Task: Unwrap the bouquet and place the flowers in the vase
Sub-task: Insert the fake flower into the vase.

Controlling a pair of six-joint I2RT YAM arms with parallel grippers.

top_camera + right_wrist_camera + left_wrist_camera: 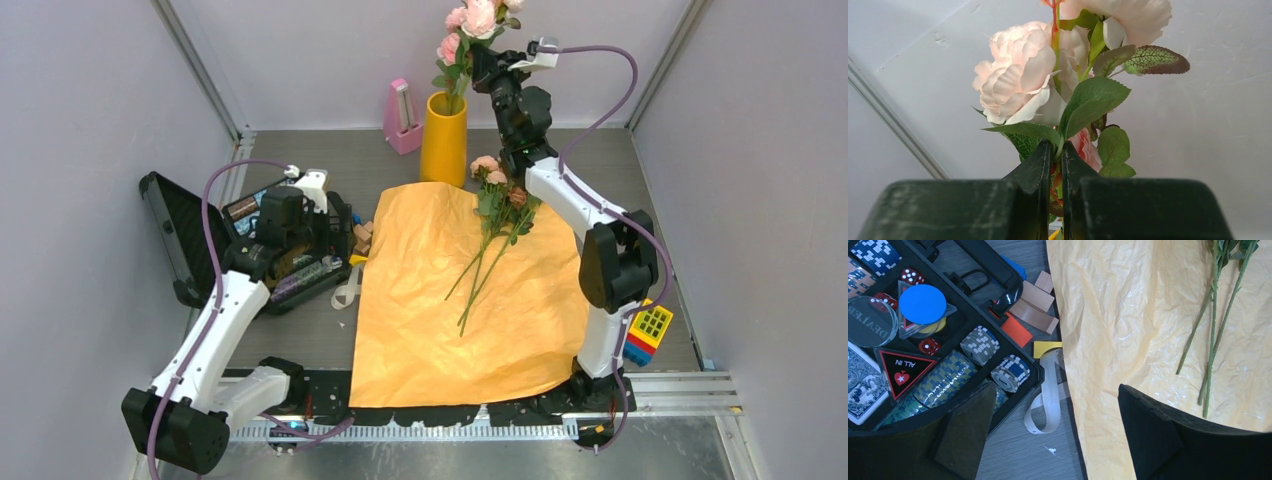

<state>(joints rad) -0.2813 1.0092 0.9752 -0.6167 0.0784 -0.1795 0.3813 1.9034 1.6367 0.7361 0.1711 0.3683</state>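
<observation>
The bouquet's orange paper (470, 290) lies unwrapped and flat on the table. Three flowers (497, 200) lie on it, stems pointing toward me; their stems (1212, 340) show in the left wrist view. The yellow vase (444, 140) stands at the back. High above it, my right gripper (487, 62) is shut on the stem of pink flowers (470, 22), whose stems reach down to the vase's mouth. The right wrist view shows the fingers (1040, 165) pinching the green stem below a pale rose (1018, 80). My left gripper (1055, 387) hangs open over the paper's left edge and the beige ribbon (1048, 400).
An open black case of poker chips (250, 240) sits left of the paper, with small wooden blocks (362, 238) beside it. A pink metronome (402, 115) stands left of the vase. Coloured toy bricks (648, 333) lie by the right arm's base.
</observation>
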